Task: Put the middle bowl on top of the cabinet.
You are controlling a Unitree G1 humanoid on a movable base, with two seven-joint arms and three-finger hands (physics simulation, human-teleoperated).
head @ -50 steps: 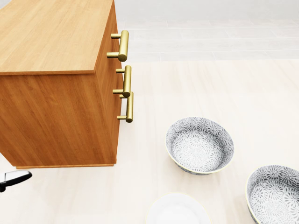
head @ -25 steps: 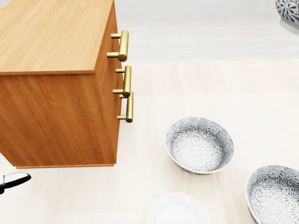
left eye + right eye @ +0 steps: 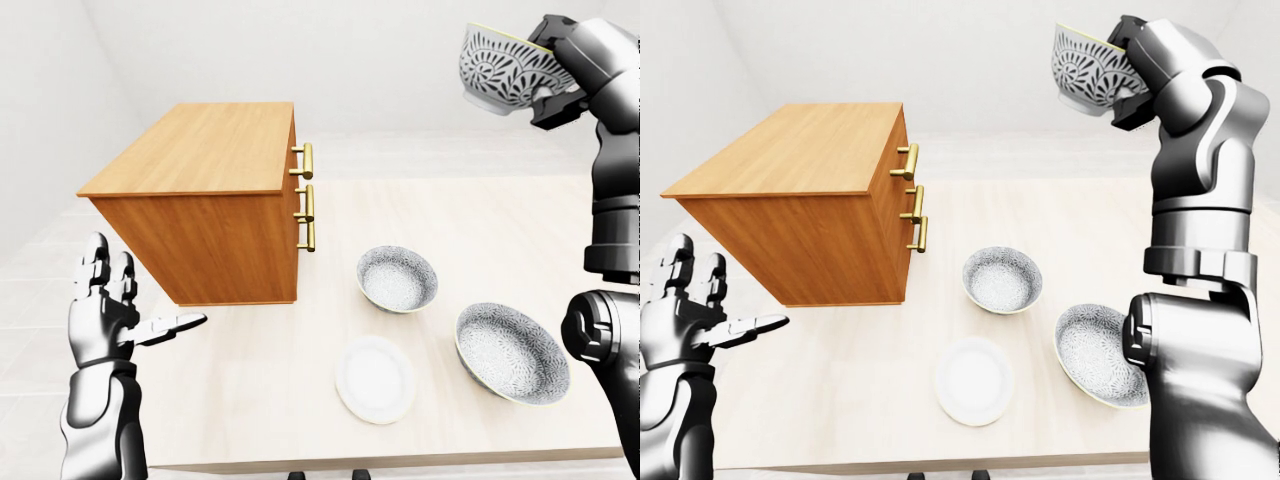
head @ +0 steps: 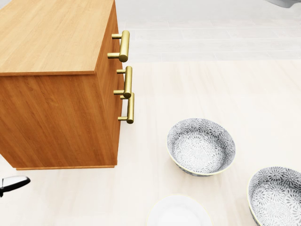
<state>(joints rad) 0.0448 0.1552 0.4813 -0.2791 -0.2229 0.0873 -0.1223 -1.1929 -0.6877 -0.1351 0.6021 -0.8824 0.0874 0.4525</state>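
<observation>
**Bowl raised high, cabinet top still bare**

Across the head view, the carried bowl (image 3: 503, 70) comes into the upper right corner half a second ago and now leaves only a grey sliver at that top edge. It is going up, not across. The cabinet and the things on the tabletop sit in the same places in that view, so the camera has not moved.

The right hand (image 3: 568, 62) has its fingers clamped on the bowl's rim and wall and holds it tilted. It is well above the tabletop (image 3: 500, 215) and well to the right of the cabinet (image 3: 200, 150) in the left-eye view. This is presumably the middle bowl of the task. Two other patterned bowls remain on the tabletop, the nearer bowl (image 3: 397, 278) beside the cabinet's brass handles (image 3: 305, 195) and the far bowl (image 3: 512, 352) lower right, with a white plate (image 3: 374, 378) to the lower left of them.

The lift looks done, and carrying the bowl leftward over the wooden top and setting it down is still to do. The left hand (image 3: 105, 312) is empty, its fingers spread apart, low on the left.

No brand, label or writing can be read; the bowls carry only a grey floral pattern.
</observation>
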